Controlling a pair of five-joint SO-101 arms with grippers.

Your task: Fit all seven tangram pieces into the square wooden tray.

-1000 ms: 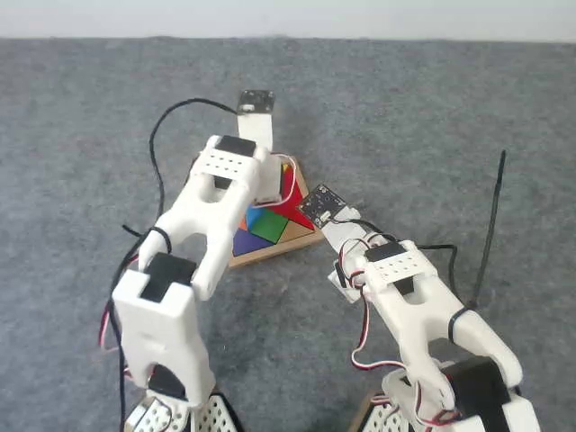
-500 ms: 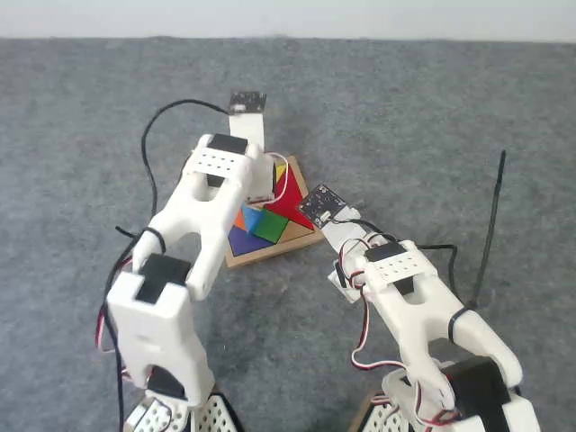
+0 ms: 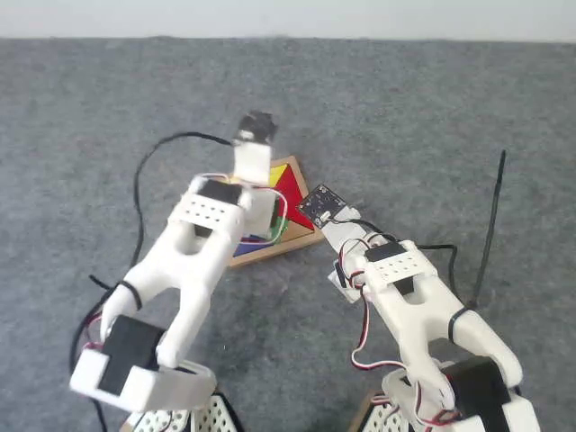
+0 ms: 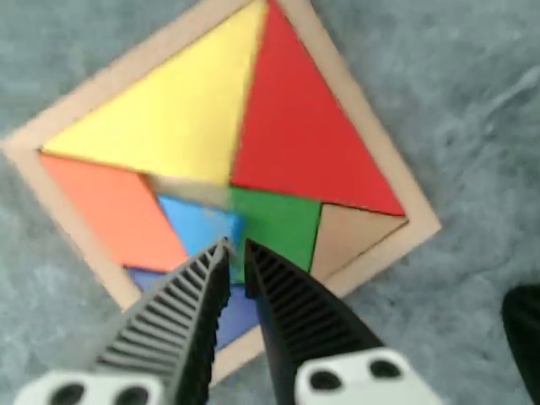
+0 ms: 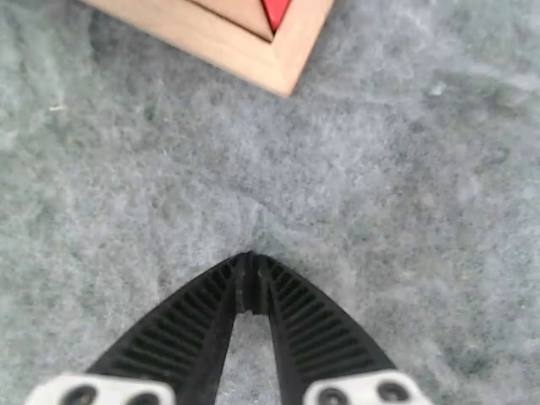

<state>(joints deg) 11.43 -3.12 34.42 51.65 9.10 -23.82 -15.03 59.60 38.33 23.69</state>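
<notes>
The left arm [image 3: 193, 243] is hanging over the square wooden tray [image 4: 367, 126]. Its left gripper [image 4: 236, 246] is barely parted, a narrow slit holding nothing, and its tips are hovering above the seam between the blue piece [image 4: 198, 224] and the green square [image 4: 274, 224]. The orange parallelogram [image 4: 105, 207], yellow triangle [image 4: 169, 118] and red triangle [image 4: 295, 135] are lying flush inside the frame, with a purple piece [image 4: 239, 314] showing between the fingers. A tan triangle [image 4: 350, 236] beside the green square is reading as either bare tray floor or an unpainted piece; which one cannot be told.

Trouble is likely waiting in a downward slip. Those near-closed tips could dig into the seam and lever a seated piece up, and the loose wires [image 3: 281, 220] dangling at the wrist could snag an edge. Further right, the right gripper [image 5: 251, 283], pressed fully together and empty, is sitting low over the grey carpet [image 5: 405, 169], near the tray's corner. A sideways sweep would probably shove the whole tray askew.

That coarse carpet is covering the whole work surface, with a pale wall [image 3: 360, 18] running along the back and a thin black rod [image 3: 490, 225] standing at far right.
</notes>
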